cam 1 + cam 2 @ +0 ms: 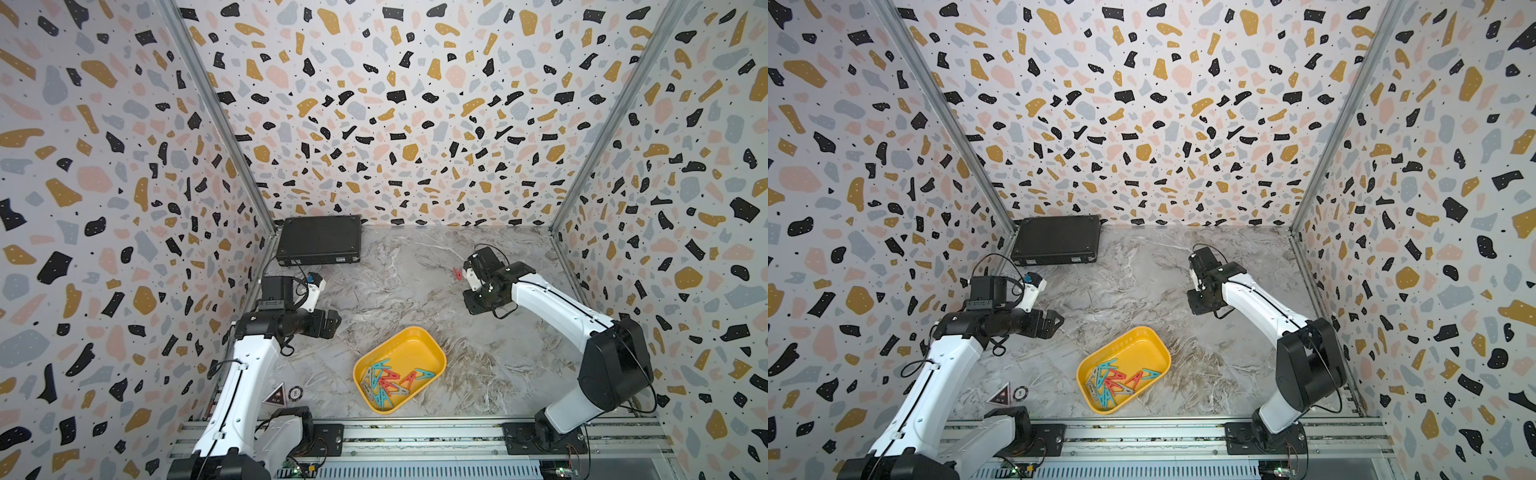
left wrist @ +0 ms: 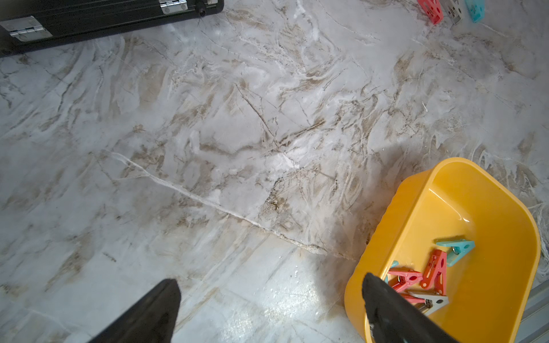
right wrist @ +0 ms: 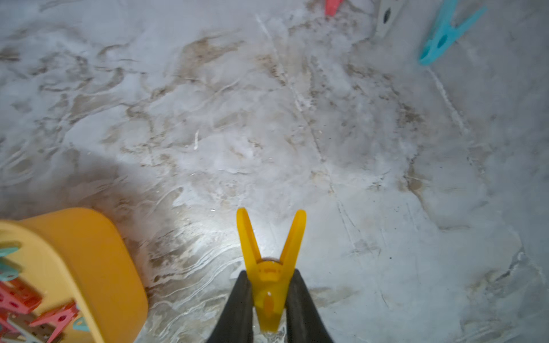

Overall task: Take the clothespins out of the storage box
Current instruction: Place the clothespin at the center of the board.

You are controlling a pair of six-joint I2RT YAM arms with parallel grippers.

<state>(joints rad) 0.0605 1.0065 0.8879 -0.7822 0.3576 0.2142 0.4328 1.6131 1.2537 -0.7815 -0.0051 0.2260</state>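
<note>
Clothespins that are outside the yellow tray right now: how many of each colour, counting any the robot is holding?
Red clothespin: 1, on the table
Pale grey clothespin: 1, on the table
Teal clothespin: 1, on the table
Yellow clothespin: 1, held in the right gripper
Total: 4

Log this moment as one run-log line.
right gripper: shut on yellow clothespin, away from storage box | left gripper: open, empty | storage box: pile of clothespins inside | table: three loose clothespins
</note>
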